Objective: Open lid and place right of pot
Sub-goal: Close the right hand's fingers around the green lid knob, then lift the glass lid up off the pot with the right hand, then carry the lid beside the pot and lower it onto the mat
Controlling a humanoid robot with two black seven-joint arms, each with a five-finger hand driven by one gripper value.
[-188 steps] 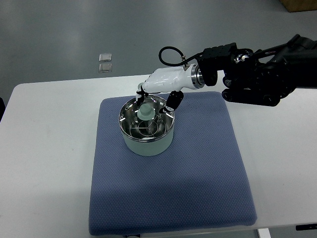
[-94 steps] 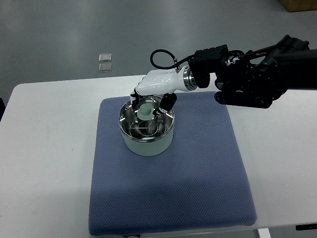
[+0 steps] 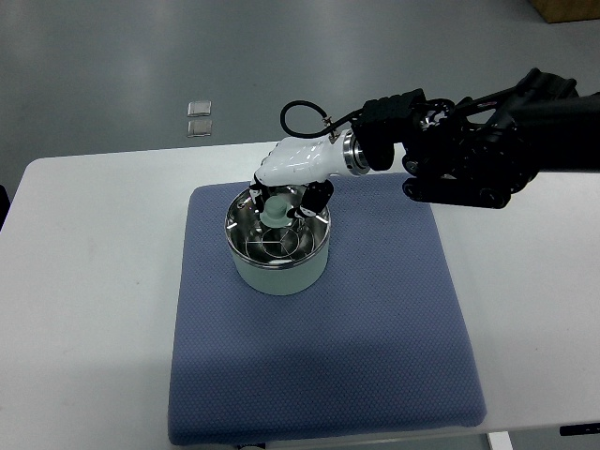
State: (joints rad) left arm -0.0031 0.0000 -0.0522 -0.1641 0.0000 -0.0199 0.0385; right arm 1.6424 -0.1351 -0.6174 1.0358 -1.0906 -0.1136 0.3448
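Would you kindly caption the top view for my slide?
Right hand poised at the lid knob of the pot on a blue mat.

Views: one, top view only.
Position: above, robot's side.
Facing: steeply down at the tabletop (image 3: 103, 281).
Range: moderate.

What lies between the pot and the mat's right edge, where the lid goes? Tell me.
Top view: only bare blue mat lies between the pot and that edge.

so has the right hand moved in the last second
Yes. The right hand has shifted left over the pot, closing in on the lid knob; the pot stayed put on the mat.
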